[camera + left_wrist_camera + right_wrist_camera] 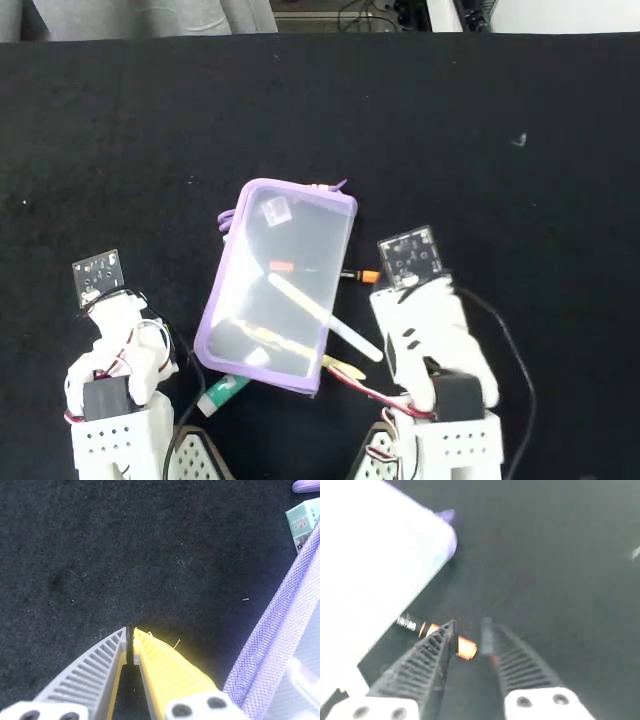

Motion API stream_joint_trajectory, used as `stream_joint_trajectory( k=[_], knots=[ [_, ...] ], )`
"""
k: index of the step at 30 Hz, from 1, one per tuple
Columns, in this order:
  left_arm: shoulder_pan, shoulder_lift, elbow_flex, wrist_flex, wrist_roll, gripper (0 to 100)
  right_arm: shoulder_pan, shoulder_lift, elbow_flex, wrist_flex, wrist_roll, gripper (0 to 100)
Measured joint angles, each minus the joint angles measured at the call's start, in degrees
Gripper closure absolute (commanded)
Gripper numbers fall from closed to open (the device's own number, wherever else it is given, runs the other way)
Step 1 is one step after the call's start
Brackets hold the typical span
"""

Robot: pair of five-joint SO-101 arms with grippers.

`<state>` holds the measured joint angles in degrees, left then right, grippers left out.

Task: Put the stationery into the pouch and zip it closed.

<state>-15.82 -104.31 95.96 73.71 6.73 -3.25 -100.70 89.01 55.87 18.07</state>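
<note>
Place: a robotics lab setup.
Desk (520, 90): covered in black cloth.
Robots: left arm (115, 390) and right arm (440, 350), small, white, each carrying a camera board (98, 275).
Background: loose cables (360, 12).

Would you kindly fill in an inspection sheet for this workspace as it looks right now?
Surface: black cloth table.
Job's things: purple-edged pouch lies tilted mid-table; white pen pokes past its right edge; orange-tipped pen lies beside it, toward the right arm; green-and-white item and yellow item at its near edge.
Clutter: nothing seen.
Hands: left hand shut and empty beside the pouch; right hand slightly open, fingers above the table.
Cables: black cable loops from the right arm.
Surroundings: dark cables beyond the far edge.
</note>
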Motion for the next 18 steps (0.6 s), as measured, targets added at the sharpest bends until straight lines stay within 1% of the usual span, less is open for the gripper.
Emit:
stream_joint_trajectory(
  k=[3,7,9,12,14,18],
  knots=[
    [0.0,0.0,0.0,0.0,0.0,97,-3.6,0.0,-7.9,3.1,0.0,79.8],
    [0.0,0.0,0.0,0.0,0.0,97,-13.5,0.9,-18.5,5.6,-0.2,80.8],
    [0.2,0.0,0.0,0.0,0.0,97,-18.5,4.7,-22.8,5.6,-2.2,80.8],
    [0.2,0.0,0.0,0.0,0.0,97,-23.1,13.6,-27.1,4.0,-4.7,80.8],
    [0.2,0.0,0.0,0.0,0.0,97,-26.4,21.7,-29.6,1.2,-5.1,80.8],
    [0.2,0.0,0.0,0.0,0.0,97,-30.3,39.7,-35.4,-4.1,-5.4,80.8]
  ],
)
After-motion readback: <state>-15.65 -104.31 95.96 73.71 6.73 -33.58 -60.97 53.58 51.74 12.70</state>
